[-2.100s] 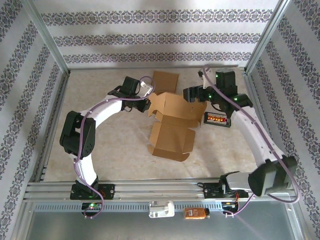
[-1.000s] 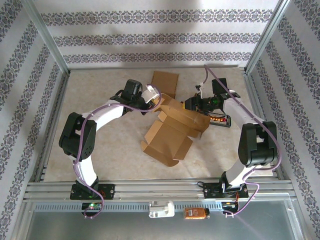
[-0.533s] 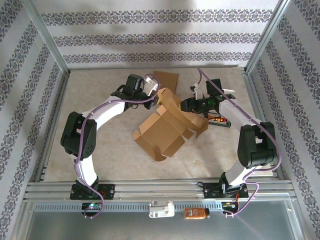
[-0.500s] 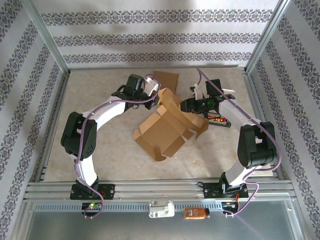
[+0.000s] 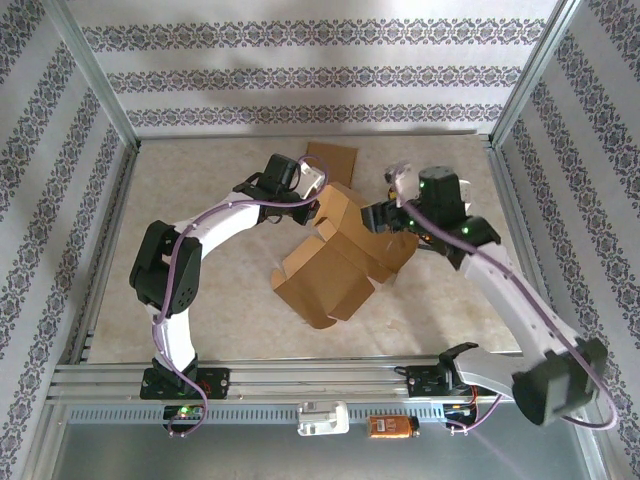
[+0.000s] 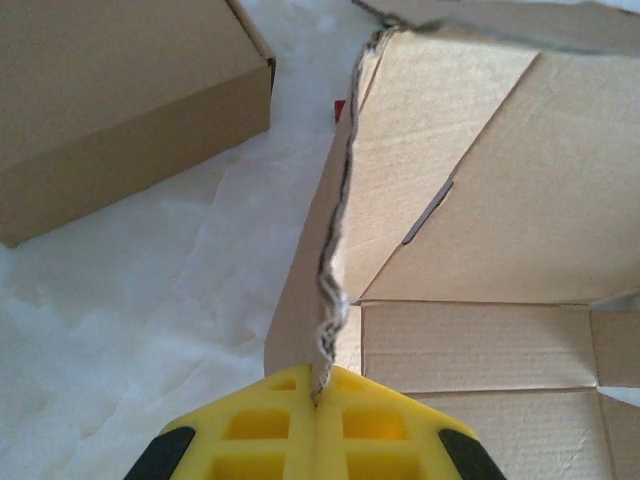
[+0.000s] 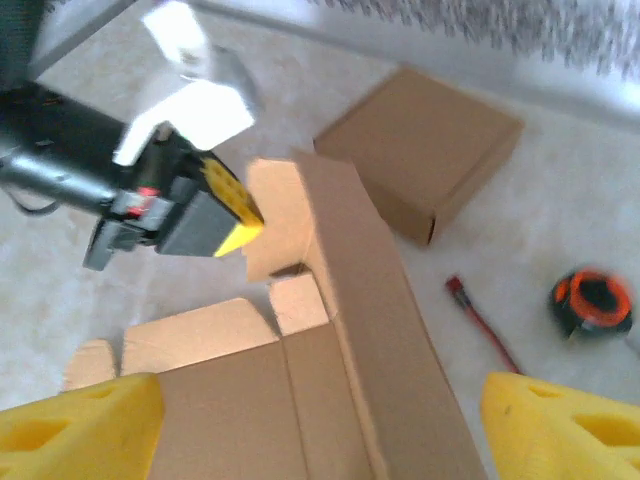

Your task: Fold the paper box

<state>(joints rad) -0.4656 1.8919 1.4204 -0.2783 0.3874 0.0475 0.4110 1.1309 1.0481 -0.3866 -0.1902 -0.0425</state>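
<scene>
Right gripper (image 5: 386, 214) is still open, fingers now spread wide astride the raised wall, so the fold likely rests on the other arm's hold alone. Nearest the bases, bare table (image 5: 235, 320) gives room. Mid-table the paper box (image 5: 335, 265) sits half-folded, one flap edge pinched tight in the left gripper (image 6: 315, 392). Beyond, a finished box (image 5: 332, 160) crowds the far edge

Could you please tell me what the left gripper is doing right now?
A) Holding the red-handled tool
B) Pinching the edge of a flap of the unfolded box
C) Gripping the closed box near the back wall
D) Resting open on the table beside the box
B: in the left wrist view the left gripper is shut on the raw edge of a raised flap of the paper box.
</scene>
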